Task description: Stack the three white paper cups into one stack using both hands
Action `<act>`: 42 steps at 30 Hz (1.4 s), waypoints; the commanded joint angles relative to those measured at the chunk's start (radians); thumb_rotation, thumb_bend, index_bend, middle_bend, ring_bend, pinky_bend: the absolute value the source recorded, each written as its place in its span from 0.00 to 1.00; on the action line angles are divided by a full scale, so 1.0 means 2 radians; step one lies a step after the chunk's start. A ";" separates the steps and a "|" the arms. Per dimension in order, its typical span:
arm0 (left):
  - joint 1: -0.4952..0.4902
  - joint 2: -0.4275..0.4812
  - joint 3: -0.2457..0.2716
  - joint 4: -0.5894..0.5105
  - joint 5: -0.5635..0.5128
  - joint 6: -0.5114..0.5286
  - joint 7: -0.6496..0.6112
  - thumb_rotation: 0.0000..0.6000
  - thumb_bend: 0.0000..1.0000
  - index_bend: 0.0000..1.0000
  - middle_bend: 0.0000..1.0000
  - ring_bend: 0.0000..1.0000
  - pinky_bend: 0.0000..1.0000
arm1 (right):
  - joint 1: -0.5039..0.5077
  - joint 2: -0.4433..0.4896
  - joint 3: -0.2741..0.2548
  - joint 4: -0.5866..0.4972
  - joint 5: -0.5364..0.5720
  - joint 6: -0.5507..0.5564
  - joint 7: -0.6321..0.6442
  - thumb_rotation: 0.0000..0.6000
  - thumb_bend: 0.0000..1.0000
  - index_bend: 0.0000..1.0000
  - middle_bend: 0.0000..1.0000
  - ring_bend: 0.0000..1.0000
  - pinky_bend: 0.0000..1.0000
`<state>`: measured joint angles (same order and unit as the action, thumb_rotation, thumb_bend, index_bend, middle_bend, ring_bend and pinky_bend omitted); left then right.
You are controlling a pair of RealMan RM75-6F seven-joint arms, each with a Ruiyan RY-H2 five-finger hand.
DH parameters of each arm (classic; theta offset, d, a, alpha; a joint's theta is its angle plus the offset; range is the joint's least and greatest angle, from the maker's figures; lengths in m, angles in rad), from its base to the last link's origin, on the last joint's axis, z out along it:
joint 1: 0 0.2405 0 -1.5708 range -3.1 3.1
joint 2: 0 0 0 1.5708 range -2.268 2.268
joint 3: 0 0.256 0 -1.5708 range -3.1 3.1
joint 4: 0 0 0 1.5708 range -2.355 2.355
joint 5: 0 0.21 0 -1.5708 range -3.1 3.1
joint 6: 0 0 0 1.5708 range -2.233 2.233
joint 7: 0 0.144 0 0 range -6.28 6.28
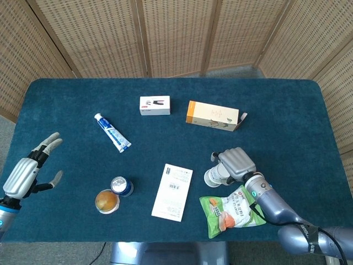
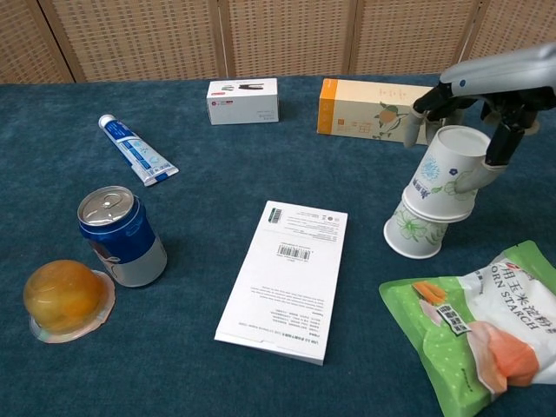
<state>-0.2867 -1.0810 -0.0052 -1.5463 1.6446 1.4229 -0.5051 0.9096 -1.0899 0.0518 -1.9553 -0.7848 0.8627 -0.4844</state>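
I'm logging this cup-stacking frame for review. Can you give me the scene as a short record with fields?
right hand: holds upside-down upper cup, tilted, over lower cup
lower cup: upside down on table
third cup: cannot tell
left hand: holds nothing, fingers apart, at table's left edge
near cups: starch bag, booklet
left side: can, jelly cup, tube
far side: white box, orange box
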 commanded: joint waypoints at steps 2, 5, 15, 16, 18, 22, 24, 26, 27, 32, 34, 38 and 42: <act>0.000 0.001 0.000 0.000 0.001 0.002 -0.002 1.00 0.49 0.00 0.00 0.00 0.14 | 0.000 -0.004 -0.005 0.005 0.000 0.002 -0.004 1.00 0.22 0.22 0.40 0.32 0.79; 0.000 0.003 0.000 -0.002 0.002 0.003 -0.001 1.00 0.49 0.00 0.00 0.00 0.14 | 0.000 -0.004 -0.009 0.005 0.002 0.002 -0.005 1.00 0.22 0.18 0.35 0.28 0.75; 0.004 0.009 0.001 -0.009 0.004 0.009 0.001 1.00 0.49 0.00 0.00 0.00 0.14 | -0.008 -0.001 -0.017 0.003 -0.005 0.010 -0.003 1.00 0.22 0.15 0.33 0.25 0.74; 0.004 0.009 0.001 -0.009 0.004 0.009 0.001 1.00 0.49 0.00 0.00 0.00 0.14 | -0.009 0.001 -0.017 0.002 -0.007 0.012 -0.003 1.00 0.22 0.15 0.33 0.25 0.74; 0.004 0.009 0.001 -0.009 0.003 0.009 0.001 1.00 0.49 0.00 0.00 0.00 0.14 | -0.012 0.004 -0.016 0.001 -0.011 0.018 -0.001 1.00 0.22 0.15 0.33 0.25 0.74; 0.006 0.011 0.003 -0.009 0.003 0.011 0.002 1.00 0.49 0.00 0.00 0.00 0.14 | -0.025 0.009 -0.012 0.005 -0.028 0.038 0.010 1.00 0.22 0.15 0.33 0.25 0.74; 0.008 0.013 0.003 -0.011 0.004 0.013 0.005 1.00 0.50 0.00 0.00 0.00 0.14 | -0.033 0.010 -0.011 0.010 -0.037 0.048 0.016 1.00 0.22 0.15 0.33 0.25 0.74; 0.011 0.015 0.004 -0.013 0.003 0.016 0.011 1.00 0.49 0.00 0.00 0.00 0.14 | -0.043 0.011 -0.011 0.017 -0.049 0.060 0.022 1.00 0.22 0.15 0.33 0.25 0.73; 0.012 0.016 0.004 -0.015 0.003 0.017 0.014 1.00 0.50 0.00 0.00 0.00 0.14 | -0.047 0.012 -0.011 0.020 -0.053 0.065 0.025 1.00 0.22 0.15 0.33 0.24 0.72; 0.019 0.021 0.006 -0.026 0.001 0.023 0.028 1.00 0.49 0.00 0.00 0.00 0.13 | -0.079 0.018 -0.007 0.041 -0.088 0.105 0.049 1.00 0.23 0.15 0.33 0.20 0.68; 0.024 0.022 0.007 -0.030 -0.001 0.025 0.034 1.00 0.49 0.00 0.00 0.00 0.12 | -0.096 0.020 -0.006 0.055 -0.108 0.125 0.064 1.00 0.23 0.15 0.32 0.18 0.64; 0.033 0.023 0.013 -0.038 -0.004 0.027 0.044 1.00 0.49 0.00 0.00 0.00 0.11 | -0.129 0.021 -0.004 0.086 -0.145 0.159 0.109 1.00 0.25 0.14 0.30 0.13 0.56; 0.042 0.021 0.020 -0.044 -0.005 0.028 0.062 0.93 0.49 0.00 0.00 0.00 0.10 | -0.161 0.018 -0.006 0.123 -0.184 0.188 0.152 1.00 0.25 0.11 0.26 0.08 0.50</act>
<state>-0.2099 -1.0371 0.0302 -1.6302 1.6367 1.4771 -0.3944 0.6263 -1.0509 0.0412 -1.7510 -1.1105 1.2007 -0.2221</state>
